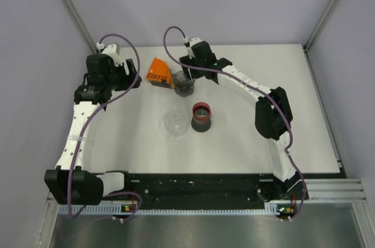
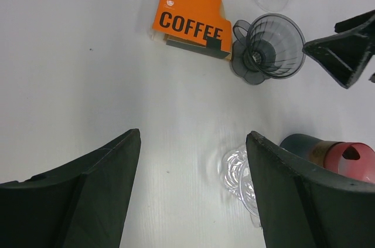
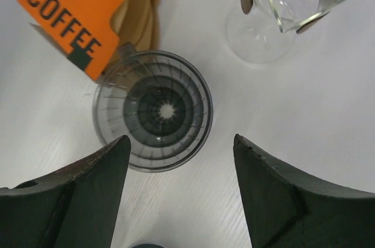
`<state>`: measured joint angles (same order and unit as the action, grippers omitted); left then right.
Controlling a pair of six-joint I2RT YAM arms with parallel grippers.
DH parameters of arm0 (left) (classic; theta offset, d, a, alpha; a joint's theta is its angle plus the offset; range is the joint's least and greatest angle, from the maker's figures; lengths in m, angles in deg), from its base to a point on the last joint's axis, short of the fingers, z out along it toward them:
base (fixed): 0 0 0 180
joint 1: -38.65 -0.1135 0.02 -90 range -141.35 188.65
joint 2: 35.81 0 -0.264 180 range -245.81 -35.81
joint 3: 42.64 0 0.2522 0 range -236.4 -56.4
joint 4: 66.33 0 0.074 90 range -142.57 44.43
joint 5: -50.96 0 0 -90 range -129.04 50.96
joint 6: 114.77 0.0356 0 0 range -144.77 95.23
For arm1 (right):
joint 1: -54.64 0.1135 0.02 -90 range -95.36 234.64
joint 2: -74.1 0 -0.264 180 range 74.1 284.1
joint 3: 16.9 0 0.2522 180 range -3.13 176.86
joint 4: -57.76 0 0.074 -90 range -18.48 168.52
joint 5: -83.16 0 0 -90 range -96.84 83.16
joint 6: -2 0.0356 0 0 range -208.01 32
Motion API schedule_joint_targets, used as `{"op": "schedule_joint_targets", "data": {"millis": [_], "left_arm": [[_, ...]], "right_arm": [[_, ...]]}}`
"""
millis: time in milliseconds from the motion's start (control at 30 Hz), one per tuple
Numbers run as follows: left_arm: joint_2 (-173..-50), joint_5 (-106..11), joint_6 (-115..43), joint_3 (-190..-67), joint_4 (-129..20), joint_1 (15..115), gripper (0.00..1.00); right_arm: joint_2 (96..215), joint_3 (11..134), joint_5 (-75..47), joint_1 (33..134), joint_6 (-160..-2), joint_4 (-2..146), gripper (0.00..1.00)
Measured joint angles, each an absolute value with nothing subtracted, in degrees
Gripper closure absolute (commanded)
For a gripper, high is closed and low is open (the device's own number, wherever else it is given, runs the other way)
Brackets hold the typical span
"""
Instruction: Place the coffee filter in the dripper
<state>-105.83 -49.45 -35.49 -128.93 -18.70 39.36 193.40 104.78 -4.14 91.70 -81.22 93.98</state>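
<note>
From above, the left pincer (image 1: 135,79) hangs over the white bench (image 1: 263,72), just left of the orange box (image 1: 158,72). The right pincer (image 1: 183,78) sits directly above the dark dripper (image 1: 186,88). A clear glass vessel (image 1: 174,122) and a red-lidded canister (image 1: 201,117) stand nearer the arm bases, close together.

In the left wrist view the left pincer is spread wide with nothing between its fingers. The box lies ahead of it, flat on the bench, with the dripper just beside the box's right edge.

In the right wrist view the right pincer is also spread and empty, straddling the dripper from above without touching it. The dripper's ribbed cone is bare, so no filter is seated yet. The coffee filter (image 3: 140,13) shows as tan paper poking from the box's open end, right against the dripper's rim. A glass server (image 3: 293,2) stands near.

The risks come from crowding. The box looks light and loose, so a pinch at the paper could push it into the dripper. The stacked filters may also come out several at once. The right pincer hovers where the filter must land, and unless it steadies the dripper or clears away, the two arms could collide.
</note>
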Motion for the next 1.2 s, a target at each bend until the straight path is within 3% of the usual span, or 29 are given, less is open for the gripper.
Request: {"op": "schedule_joint_targets", "data": {"millis": [200, 500, 600, 900, 1200], "left_arm": [[-105.83, -49.48, -35.49, -128.01, -18.99, 39.33, 0.23], [-105.83, -49.50, -35.49, -127.84, -19.14, 39.33, 0.23], [-105.83, -49.50, -35.49, -127.75, -19.16, 39.33, 0.23], [-105.83, -49.74, -35.49, -127.49, -19.21, 39.33, 0.23], [-105.85, -50.17, -34.85, -127.44, -19.21, 39.31, 0.23]], "right_arm": [[202.15, 109.68, 2.00, 91.54, -77.50, 98.22, 0.39], [208.86, 115.08, 1.02, 90.43, -72.87, 99.62, 0.88], [209.07, 115.30, -0.75, 89.77, -70.07, 99.14, 1.00], [205.71, 112.00, -4.73, 87.83, -65.87, 99.31, 1.00], [190.30, 104.28, -5.76, 86.32, -65.33, 101.21, 1.00]]}}
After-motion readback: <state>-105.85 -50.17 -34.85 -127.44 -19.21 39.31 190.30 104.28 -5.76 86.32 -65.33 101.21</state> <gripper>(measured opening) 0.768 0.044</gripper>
